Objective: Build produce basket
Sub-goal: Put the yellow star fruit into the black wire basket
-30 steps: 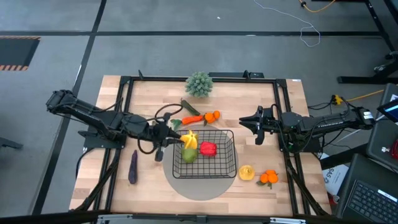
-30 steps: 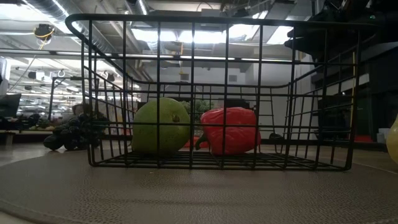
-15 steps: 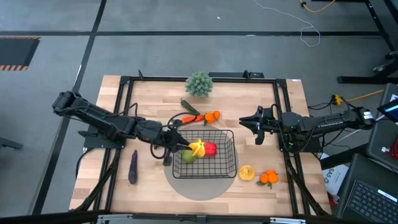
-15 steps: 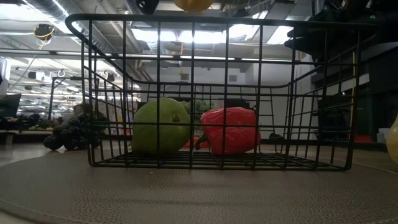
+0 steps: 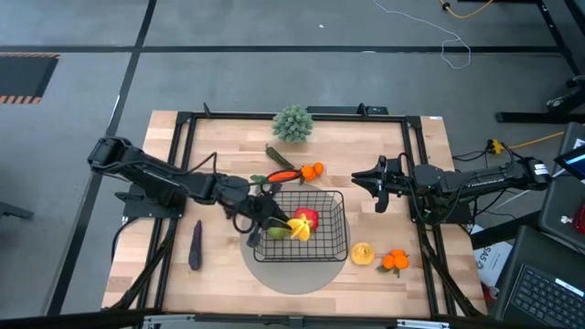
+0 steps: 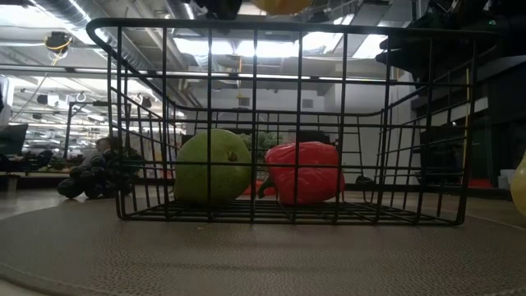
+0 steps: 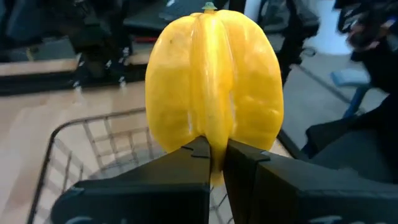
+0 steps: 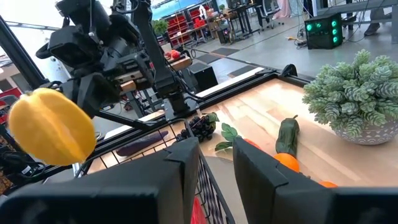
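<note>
Left gripper (image 5: 291, 226) is pinching the ridged yellow fruit (image 7: 213, 93) by one rib, hanging it over the basket (image 5: 336, 239) for a drop. Right gripper (image 5: 358, 179) is waiting beside, jaws slightly apart.

A spiky grey-green ball plant (image 5: 292, 122) stands at the far edge of the wooden tabletop (image 5: 219, 274). A grey round mat (image 5: 291, 274) lies near the front.

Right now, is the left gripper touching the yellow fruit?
Touching. In the left wrist view, the left gripper pinches a ridge of the yellow fruit between its fingers, above the basket.
</note>
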{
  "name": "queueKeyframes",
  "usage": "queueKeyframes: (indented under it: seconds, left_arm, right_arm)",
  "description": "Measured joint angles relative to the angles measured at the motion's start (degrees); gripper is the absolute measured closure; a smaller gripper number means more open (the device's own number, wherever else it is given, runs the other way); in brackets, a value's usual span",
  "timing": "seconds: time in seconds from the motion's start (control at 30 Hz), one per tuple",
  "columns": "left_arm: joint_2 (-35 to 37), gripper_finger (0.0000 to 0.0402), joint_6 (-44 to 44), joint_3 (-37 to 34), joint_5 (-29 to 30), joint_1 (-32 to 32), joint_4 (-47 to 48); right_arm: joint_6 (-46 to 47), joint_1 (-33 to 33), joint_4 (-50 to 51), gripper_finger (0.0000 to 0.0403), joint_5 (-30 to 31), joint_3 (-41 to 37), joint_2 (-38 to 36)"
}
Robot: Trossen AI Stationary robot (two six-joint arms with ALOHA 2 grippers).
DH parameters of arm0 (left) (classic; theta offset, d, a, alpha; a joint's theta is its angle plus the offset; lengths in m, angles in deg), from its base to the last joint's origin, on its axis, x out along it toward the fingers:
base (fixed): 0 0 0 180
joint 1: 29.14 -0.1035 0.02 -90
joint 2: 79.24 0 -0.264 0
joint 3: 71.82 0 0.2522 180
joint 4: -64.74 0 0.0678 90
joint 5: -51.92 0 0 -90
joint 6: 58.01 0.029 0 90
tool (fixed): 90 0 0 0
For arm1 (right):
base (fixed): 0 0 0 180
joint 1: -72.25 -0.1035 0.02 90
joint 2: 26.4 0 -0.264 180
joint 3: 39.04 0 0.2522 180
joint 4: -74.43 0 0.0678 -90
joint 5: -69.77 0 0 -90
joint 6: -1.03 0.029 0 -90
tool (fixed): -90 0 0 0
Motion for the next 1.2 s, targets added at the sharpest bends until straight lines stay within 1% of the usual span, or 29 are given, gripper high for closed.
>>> queueKeyframes:
  seconds: [0.17,0.3,0.5,0.57,0.7,0.97,1.2]
  left_arm:
    - [-2.55,0.0396,-4.08,0.0,-2.55,-1.12,-2.98]
    - [-4.01,0.0395,-4.56,0.0,-3.03,-1.32,-5.44]
    - [-6.85,0.0395,-4.69,0.0,-3.73,-1.3,-17.46]
    - [-8.2,0.0395,-4.68,0.09,-3.71,-1.22,-19.82]
    - [-10.16,0.0395,-4.86,0.07,-3.71,-1.21,-20.02]
    - [-11.4,0.0395,-11.91,0.07,-3.67,-1.59,-20.02]
    - [-11.4,0.0394,-12.18,0.07,-3.94,-1.96,-18.99]
  right_arm:
    - [0.02,0.01,0.04,0.0306,0.0,0.0,0.01]
    - [0.02,0.0,0.04,0.0306,0.0,0.0,0.02]
    - [0.02,0.01,0.04,0.0306,0.0,0.0,0.0]
    - [0.04,0.02,0.04,0.0306,0.0,0.0,0.01]
    - [0.04,0.0,0.04,0.0306,-0.01,0.0,0.0]
    - [0.04,0.0,0.04,0.0306,0.0,0.0,0.0]
    - [0.2,0.0,0.04,0.0306,0.0,0.0,0.0]
